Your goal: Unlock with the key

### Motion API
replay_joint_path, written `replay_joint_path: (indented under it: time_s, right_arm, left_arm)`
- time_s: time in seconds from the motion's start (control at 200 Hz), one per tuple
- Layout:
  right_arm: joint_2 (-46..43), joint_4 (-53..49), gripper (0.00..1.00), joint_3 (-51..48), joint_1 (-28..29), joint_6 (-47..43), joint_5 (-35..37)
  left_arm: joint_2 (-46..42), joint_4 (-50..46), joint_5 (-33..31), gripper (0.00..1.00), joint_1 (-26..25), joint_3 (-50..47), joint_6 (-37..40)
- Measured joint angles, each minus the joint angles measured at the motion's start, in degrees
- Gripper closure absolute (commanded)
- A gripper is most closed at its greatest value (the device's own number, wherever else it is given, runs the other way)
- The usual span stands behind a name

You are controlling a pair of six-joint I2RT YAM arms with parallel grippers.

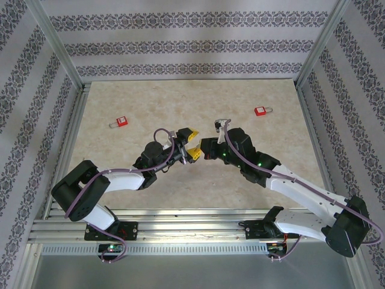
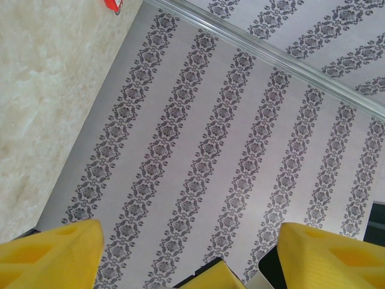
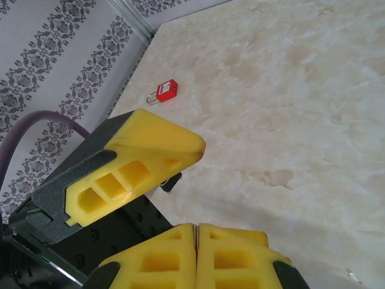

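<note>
Top view: high behind both arm bases, looking down on the whole beige marbled table [image 1: 192,102]. Left wrist view: low and close, facing the grey damask-patterned wall [image 2: 228,150]. Right wrist view: close, facing across the table toward the small red padlock [image 3: 163,91], which the top view shares.

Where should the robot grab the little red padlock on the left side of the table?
Probably the blocky red body, coming straight down from above: the small red padlock lies flat, and its thin silver shackle offers little to pinch.
</note>
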Motion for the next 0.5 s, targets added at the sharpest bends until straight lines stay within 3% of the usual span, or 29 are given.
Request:
replay_joint_path:
  time_s: [0.5]
  right_arm:
    - [-2.5, 1.2, 1.00, -2.7, 0.5, -0.1, 0.1]
  left_arm:
    - [-2.0, -4.0, -0.4, 0.58, 0.0, 0.0, 3.3]
